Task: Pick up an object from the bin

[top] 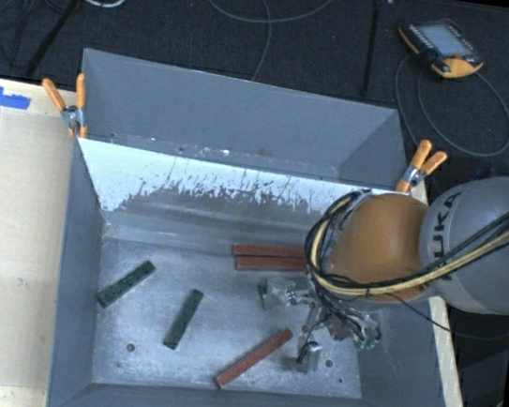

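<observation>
Closest to you is the arm's orange cover [377, 240], ringed with black cables [324, 246], hanging over the right side of the bin [237, 129]. Below it the gripper [309, 348] sits low over the bin floor, at the upper right end of the front brown bar [253, 359]. You cannot tell whether it touches that bar, nor whether it is open or closed. The bar lies flat and slanted, its lower end toward the front wall. The two back brown bars lie flat side by side below the rear slope, their right ends hidden behind the cover. On the left half, well apart from the gripper, lie the left green bar [125, 284] and the right green bar [184, 318], near each other but not touching.
</observation>
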